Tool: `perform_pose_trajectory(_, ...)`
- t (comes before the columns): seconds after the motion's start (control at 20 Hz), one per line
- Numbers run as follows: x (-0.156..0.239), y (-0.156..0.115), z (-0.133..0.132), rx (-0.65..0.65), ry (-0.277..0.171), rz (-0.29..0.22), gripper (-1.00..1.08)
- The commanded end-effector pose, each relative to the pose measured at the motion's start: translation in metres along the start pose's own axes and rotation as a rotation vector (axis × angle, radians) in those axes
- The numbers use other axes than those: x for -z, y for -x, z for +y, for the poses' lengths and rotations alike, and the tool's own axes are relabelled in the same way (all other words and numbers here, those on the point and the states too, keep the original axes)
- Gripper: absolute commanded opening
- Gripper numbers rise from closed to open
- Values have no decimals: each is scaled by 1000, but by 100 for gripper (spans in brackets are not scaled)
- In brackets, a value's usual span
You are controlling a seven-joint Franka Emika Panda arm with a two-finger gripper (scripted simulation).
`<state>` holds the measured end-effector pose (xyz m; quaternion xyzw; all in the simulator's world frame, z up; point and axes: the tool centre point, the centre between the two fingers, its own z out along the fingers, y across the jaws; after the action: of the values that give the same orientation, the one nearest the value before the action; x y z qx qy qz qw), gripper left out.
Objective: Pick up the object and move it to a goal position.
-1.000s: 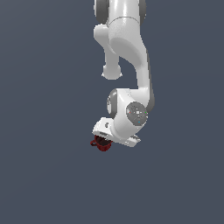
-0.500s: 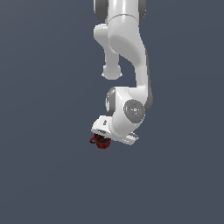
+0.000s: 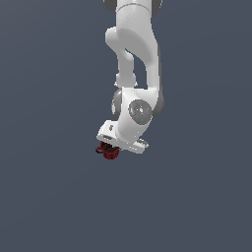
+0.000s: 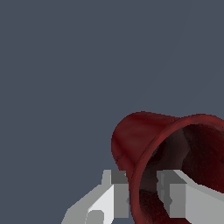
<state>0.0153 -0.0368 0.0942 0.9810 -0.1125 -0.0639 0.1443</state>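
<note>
The object, a small dark red mug, hangs under the white hand of the arm in the exterior view, partly hidden by it. In the wrist view the mug lies tilted with its dark inside facing the camera. My gripper is shut on the mug's rim, one finger outside the wall and the other finger inside the cup. The gripper itself is largely hidden behind the hand in the exterior view. The handle shows only as a small bump on the exterior view's left of the mug.
A plain dark grey-blue background fills both views. The white arm comes down from the top of the exterior view.
The wrist has turned a little, and the hand with the mug has drifted slightly toward the exterior view's left. The grip on the mug is unchanged.
</note>
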Motion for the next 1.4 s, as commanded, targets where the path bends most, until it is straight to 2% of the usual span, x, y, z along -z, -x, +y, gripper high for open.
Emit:
perform_pose_trajectory(0.0, 2, 10, 14, -1, -1, 3, -100)
perform_pose_trajectory(0.4, 3, 47, 62, -1, -2, 2, -100)
perform_pose_trajectory(0.75, 5, 69, 94, -1, -1, 3, -100)
perform_pose_trajectory(1.05, 6, 78, 107, -1, -1, 3, -100)
perform_pose_trajectory(1.35, 6, 76, 106, -1, 1, 3, -100)
